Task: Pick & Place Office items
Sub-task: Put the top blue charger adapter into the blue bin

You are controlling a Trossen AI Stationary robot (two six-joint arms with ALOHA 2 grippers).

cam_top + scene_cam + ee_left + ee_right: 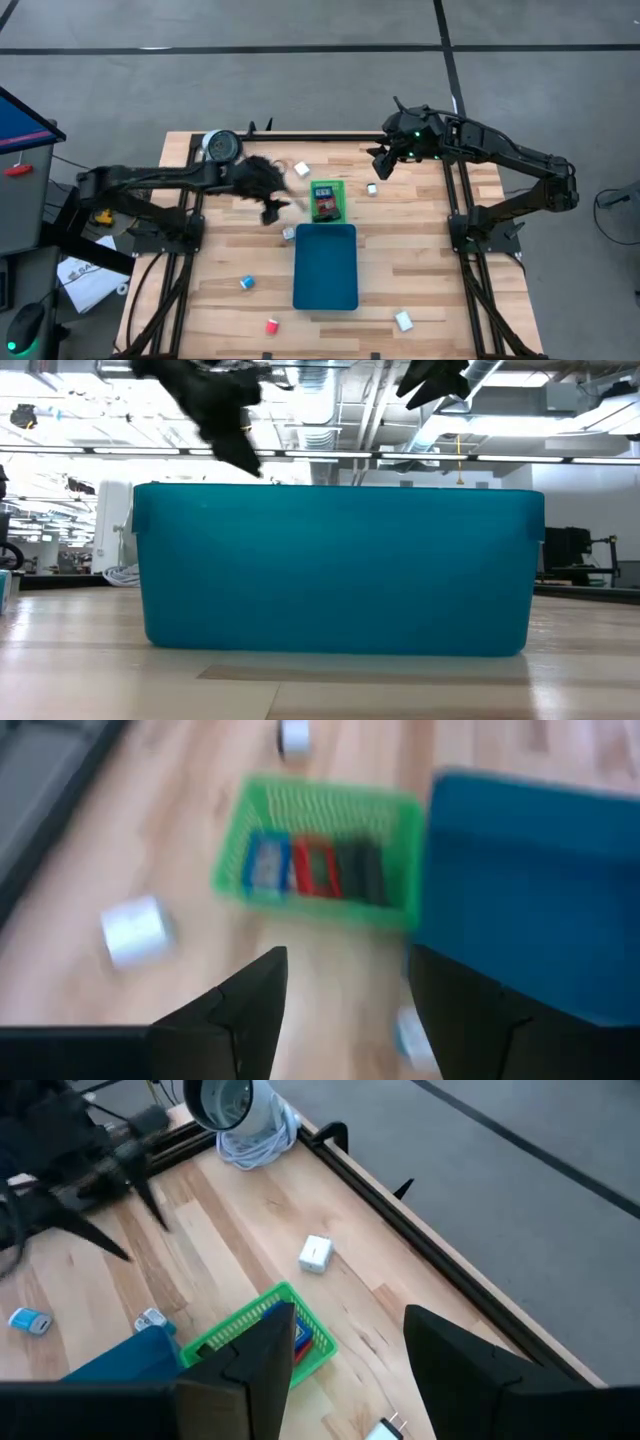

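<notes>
Left pincer (274,208): released, empty, above bench (420,260) beside green tray (327,201). Right pincer (383,163): released, empty, aloft.

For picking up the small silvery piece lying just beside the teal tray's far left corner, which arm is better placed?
Probably the left. The left gripper is open and hangs right next to that silvery piece by the teal tray. The right gripper, also open, is across the green tray, nearer the white piece.
</notes>
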